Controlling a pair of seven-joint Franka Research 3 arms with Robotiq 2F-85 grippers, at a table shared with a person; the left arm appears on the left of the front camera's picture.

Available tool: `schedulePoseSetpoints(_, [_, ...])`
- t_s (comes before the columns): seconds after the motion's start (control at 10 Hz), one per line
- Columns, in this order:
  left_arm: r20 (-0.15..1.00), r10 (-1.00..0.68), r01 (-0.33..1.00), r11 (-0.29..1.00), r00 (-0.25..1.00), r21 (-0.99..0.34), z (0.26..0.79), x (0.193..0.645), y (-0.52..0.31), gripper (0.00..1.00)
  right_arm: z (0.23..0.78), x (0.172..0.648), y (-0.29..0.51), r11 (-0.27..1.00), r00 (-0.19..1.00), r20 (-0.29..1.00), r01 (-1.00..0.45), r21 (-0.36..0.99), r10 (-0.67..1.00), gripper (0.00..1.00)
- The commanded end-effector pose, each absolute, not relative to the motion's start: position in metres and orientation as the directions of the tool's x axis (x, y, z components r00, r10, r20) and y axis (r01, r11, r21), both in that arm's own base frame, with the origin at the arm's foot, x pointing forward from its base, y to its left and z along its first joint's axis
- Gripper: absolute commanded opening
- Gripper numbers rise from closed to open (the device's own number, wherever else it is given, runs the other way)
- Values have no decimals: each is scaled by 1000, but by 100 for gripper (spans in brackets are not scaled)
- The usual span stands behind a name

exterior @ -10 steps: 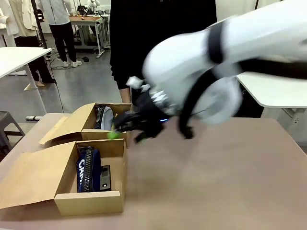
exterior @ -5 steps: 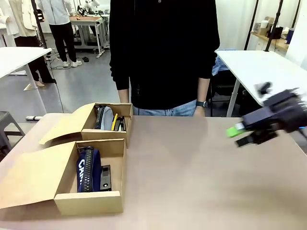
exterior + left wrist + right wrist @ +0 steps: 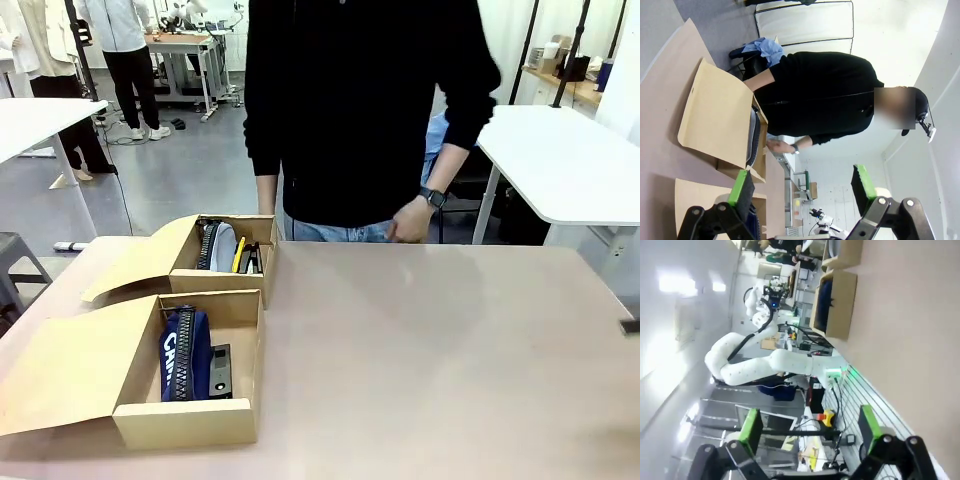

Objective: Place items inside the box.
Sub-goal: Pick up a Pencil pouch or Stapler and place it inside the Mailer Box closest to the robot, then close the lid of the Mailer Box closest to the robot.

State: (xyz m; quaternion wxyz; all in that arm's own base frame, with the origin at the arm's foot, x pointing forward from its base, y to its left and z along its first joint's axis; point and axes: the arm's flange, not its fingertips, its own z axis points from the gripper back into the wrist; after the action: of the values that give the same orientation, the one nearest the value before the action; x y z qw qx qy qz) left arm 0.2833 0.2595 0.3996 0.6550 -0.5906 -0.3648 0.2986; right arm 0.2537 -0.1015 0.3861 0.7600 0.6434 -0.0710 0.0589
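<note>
As the boxes lie on the bench beyond them, the left fingers and the right fingers both stand wide apart, holding nothing.

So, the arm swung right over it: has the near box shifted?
No. In the front view the near box lies where it was, in the same place in front of the far box and by the near edge of the table.
</note>
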Motion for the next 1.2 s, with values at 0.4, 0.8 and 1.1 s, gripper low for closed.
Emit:
schedulePoseSetpoints(0.4, [132,823,61,118,552,-991,400,282,257,100,386,254,-102,165,983,184,-181,970,-2,100])
schedulePoseSetpoints(0.8, [132,823,61,118,552,-991,400,282,257,100,386,254,-102,165,983,184,-181,970,-2,100])
schedulePoseSetpoints(1.1, [324,720,270,194,614,-943,411,279,251,100,386,254,-102,165,983,184,-181,970,-2,100])
